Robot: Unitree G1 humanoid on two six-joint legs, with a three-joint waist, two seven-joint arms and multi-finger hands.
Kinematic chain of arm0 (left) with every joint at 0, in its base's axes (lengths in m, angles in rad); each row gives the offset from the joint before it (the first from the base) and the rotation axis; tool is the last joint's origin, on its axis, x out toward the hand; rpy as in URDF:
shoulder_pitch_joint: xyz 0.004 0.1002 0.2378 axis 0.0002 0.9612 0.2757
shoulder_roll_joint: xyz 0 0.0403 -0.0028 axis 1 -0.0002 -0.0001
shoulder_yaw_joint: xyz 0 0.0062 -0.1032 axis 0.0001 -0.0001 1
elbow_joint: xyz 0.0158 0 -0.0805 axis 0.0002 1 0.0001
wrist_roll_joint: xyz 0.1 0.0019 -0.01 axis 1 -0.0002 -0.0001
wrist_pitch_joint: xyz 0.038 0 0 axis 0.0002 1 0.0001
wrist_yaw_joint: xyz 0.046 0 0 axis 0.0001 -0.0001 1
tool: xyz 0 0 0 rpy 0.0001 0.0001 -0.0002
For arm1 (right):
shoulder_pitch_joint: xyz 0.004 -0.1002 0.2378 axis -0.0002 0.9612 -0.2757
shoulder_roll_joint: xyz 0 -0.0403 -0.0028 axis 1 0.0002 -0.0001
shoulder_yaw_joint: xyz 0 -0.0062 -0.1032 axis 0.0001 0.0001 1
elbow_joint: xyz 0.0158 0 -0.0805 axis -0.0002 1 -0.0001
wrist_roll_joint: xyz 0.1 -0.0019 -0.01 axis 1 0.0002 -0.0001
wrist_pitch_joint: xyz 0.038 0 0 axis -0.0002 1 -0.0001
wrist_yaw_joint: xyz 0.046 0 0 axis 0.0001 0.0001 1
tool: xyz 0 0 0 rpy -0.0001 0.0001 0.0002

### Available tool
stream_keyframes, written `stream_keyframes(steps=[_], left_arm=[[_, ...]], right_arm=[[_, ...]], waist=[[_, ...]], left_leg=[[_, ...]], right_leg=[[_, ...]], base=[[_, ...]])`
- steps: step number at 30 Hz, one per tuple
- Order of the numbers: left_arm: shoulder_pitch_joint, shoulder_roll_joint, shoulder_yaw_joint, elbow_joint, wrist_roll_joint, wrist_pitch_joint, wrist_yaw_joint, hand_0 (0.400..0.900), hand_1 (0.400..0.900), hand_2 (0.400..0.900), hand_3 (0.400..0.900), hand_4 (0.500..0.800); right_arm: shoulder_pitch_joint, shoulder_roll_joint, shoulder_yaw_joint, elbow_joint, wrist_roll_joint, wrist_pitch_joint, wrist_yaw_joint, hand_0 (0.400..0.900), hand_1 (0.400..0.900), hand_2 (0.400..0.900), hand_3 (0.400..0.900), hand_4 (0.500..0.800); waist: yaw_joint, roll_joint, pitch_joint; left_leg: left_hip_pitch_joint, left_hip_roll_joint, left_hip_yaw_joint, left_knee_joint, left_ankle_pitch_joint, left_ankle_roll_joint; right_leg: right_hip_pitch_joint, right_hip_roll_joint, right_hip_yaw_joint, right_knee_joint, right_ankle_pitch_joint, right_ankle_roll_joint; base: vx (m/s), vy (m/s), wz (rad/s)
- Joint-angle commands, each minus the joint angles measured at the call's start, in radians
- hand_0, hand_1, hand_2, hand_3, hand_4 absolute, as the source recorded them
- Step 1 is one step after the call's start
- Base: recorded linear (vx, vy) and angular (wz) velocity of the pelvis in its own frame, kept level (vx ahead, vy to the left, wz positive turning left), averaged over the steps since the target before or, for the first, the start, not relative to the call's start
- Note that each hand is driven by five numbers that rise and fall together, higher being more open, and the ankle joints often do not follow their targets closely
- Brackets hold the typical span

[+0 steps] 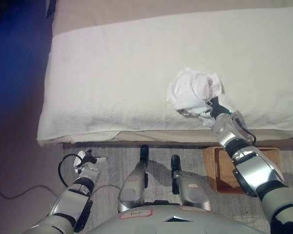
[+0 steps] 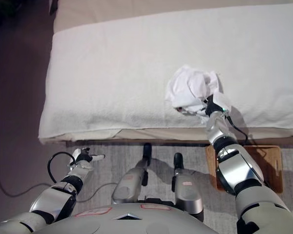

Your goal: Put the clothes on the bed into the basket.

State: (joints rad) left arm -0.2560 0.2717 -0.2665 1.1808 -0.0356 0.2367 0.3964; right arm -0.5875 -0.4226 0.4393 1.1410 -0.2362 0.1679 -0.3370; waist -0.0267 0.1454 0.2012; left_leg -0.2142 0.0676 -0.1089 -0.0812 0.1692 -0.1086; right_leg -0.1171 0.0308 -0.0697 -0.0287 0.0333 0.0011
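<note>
A crumpled white garment (image 1: 194, 89) lies bunched on the white bed (image 1: 136, 73) near its front edge; it also shows in the right eye view (image 2: 191, 87). My right hand (image 1: 208, 108) is at the garment's lower right side, fingers curled into the cloth and gripping it; it also shows in the right eye view (image 2: 210, 106). The brown wicker basket (image 1: 224, 165) stands on the floor below the bed's edge, partly hidden by my right arm. My left hand (image 1: 86, 158) hangs low over the floor at the lower left, fingers relaxed and empty.
The bed's front edge (image 1: 161, 134) runs across the middle of the view. A grey rug (image 1: 112, 161) covers the floor in front of it. Brown floor (image 1: 14, 146) lies at the left of the bed.
</note>
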Motion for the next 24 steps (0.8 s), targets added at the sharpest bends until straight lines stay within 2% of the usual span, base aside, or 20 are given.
stream_keyframes(steps=[1,5,13,23,24], left_arm=[[-0.041,0.009,0.006,0.095,0.058,0.003,0.013,0.900,0.900,0.900,0.900,0.800],[-0.035,0.023,0.019,0.092,0.072,0.006,-0.007,0.900,0.900,0.900,0.900,0.800],[-0.019,0.062,0.037,0.067,0.090,0.010,-0.030,0.900,0.900,0.900,0.900,0.800],[-0.026,0.066,0.029,0.020,0.095,0.005,-0.041,0.900,0.900,0.900,0.900,0.800],[-0.027,0.067,0.029,0.021,0.094,0.003,-0.043,0.900,0.900,0.900,0.900,0.800]], right_arm=[[0.037,-0.088,-0.056,0.060,0.042,0.013,-0.021,0.400,0.400,0.400,0.400,0.500],[0.089,-0.165,-0.143,0.112,0.074,0.016,-0.007,0.400,0.400,0.400,0.400,0.500],[0.152,-0.311,-0.272,0.172,0.111,0.032,0.006,0.400,0.400,0.400,0.400,0.500],[0.145,-0.388,-0.284,0.226,0.087,0.045,0.036,0.400,0.400,0.400,0.400,0.500],[0.139,-0.390,-0.276,0.232,0.083,0.043,0.047,0.900,0.900,0.900,0.900,0.800]], waist=[[-0.043,-0.054,-0.117],[-0.067,-0.057,-0.142],[-0.106,-0.050,-0.176],[-0.116,-0.020,-0.177],[-0.115,-0.016,-0.175]], left_leg=[[0.191,-0.065,0.096,-0.006,-0.192,0.062],[0.237,-0.069,0.146,-0.006,-0.210,0.071],[0.290,-0.075,0.222,-0.006,-0.230,0.081],[0.322,-0.078,0.285,-0.006,-0.237,0.089],[0.324,-0.077,0.288,-0.006,-0.236,0.088]], right_leg=[[-0.030,-0.026,0.109,-0.059,0.036,0.059],[-0.004,-0.016,0.155,-0.059,0.041,0.072],[0.025,-0.001,0.214,-0.059,0.054,0.091],[0.039,0.013,0.268,-0.059,0.060,0.103],[0.041,0.013,0.269,-0.059,0.060,0.102]], base=[[-0.06,0.029,-0.49],[-0.06,0.022,-0.55],[-0.04,-0.009,-0.38],[-0.01,-0.025,-0.27],[0.00,-0.022,-0.07]])
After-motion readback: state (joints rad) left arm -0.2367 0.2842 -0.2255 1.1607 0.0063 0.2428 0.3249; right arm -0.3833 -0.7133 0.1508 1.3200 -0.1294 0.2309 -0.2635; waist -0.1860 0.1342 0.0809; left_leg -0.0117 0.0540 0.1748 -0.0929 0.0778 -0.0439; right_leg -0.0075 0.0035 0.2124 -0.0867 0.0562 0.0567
